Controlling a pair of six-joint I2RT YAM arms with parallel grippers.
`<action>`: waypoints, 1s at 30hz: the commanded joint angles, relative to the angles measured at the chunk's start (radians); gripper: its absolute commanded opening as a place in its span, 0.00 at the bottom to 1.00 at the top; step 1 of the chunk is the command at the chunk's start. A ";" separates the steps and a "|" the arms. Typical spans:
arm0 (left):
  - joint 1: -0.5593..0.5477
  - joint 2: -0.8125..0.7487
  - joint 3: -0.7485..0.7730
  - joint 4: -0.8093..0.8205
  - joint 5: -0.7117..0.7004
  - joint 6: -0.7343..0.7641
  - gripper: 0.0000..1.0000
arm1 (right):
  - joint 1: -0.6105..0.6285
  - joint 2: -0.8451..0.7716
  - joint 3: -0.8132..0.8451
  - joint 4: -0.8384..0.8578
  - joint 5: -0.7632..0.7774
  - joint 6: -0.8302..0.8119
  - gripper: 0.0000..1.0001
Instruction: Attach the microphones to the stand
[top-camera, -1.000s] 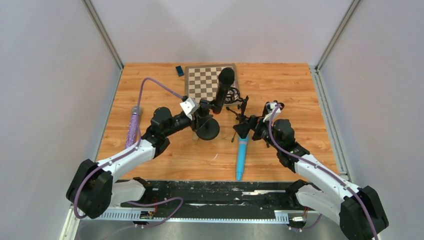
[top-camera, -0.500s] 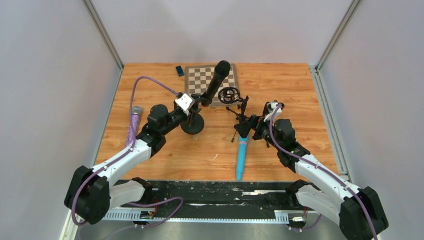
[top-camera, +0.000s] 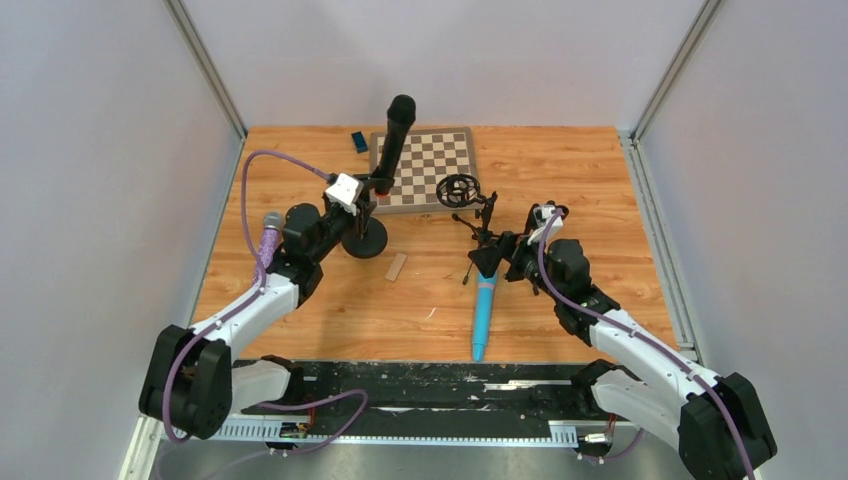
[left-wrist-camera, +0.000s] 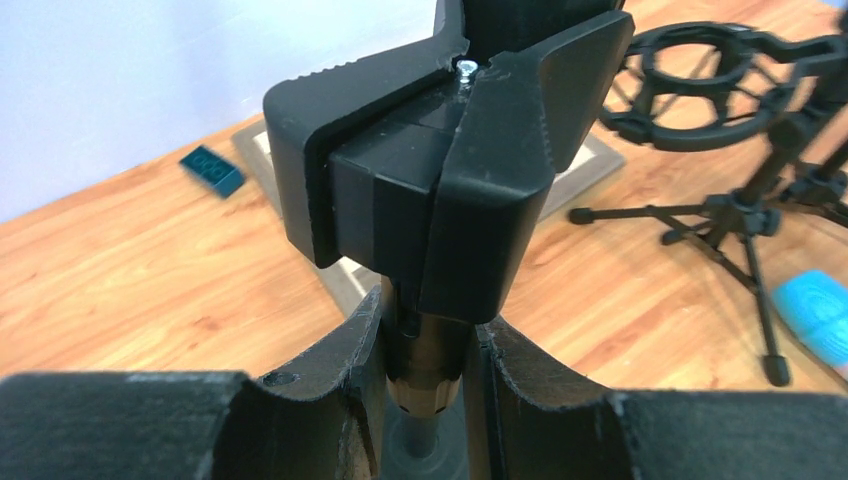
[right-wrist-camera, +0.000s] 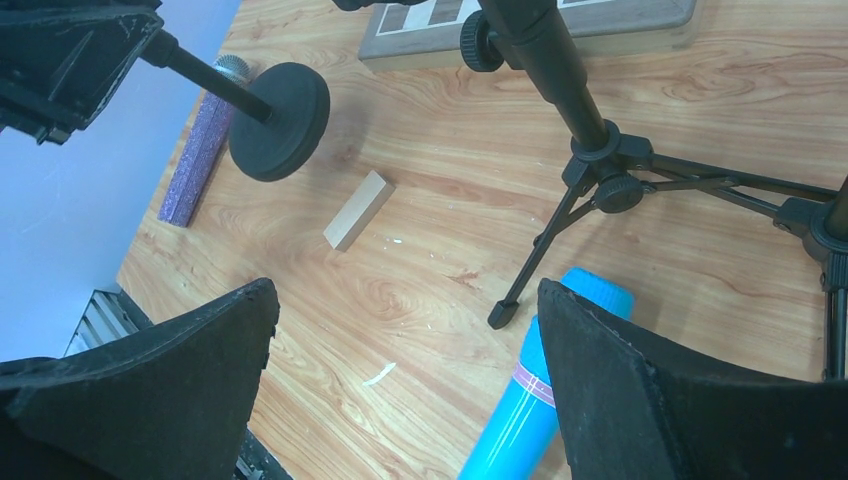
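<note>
A long black microphone (top-camera: 397, 130) sits in the black clip (left-wrist-camera: 440, 180) of a round-base stand (top-camera: 364, 238). My left gripper (top-camera: 360, 200) is shut on this stand's post (left-wrist-camera: 430, 350) just below the clip and holds the stand tilted. The purple microphone (top-camera: 266, 245) lies flat at the left. The light blue microphone (top-camera: 484, 310) lies flat in front of a small tripod stand (top-camera: 480, 225) with an empty ring mount (top-camera: 460, 188). My right gripper (top-camera: 495, 255) is open and empty just above the blue microphone's head (right-wrist-camera: 540, 400).
A small wooden block (top-camera: 396, 266) lies between the round base and the blue microphone. A chessboard (top-camera: 445, 160) lies at the back centre, with a small dark blue block (top-camera: 359, 141) to its left. The tripod's legs (right-wrist-camera: 540, 250) spread close to my right fingers.
My left gripper has carried the round-base stand with the black microphone left and back, uncovering the wooden block. The right arm has not moved.
</note>
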 joint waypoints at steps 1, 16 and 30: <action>0.055 0.021 0.016 0.240 -0.051 -0.048 0.00 | -0.007 -0.011 -0.004 0.003 -0.005 -0.017 1.00; 0.290 0.192 -0.023 0.536 -0.031 -0.173 0.00 | -0.018 0.002 -0.006 0.003 -0.001 -0.031 1.00; 0.328 0.361 -0.020 0.725 -0.065 -0.179 0.00 | -0.028 0.010 -0.006 0.003 -0.003 -0.039 1.00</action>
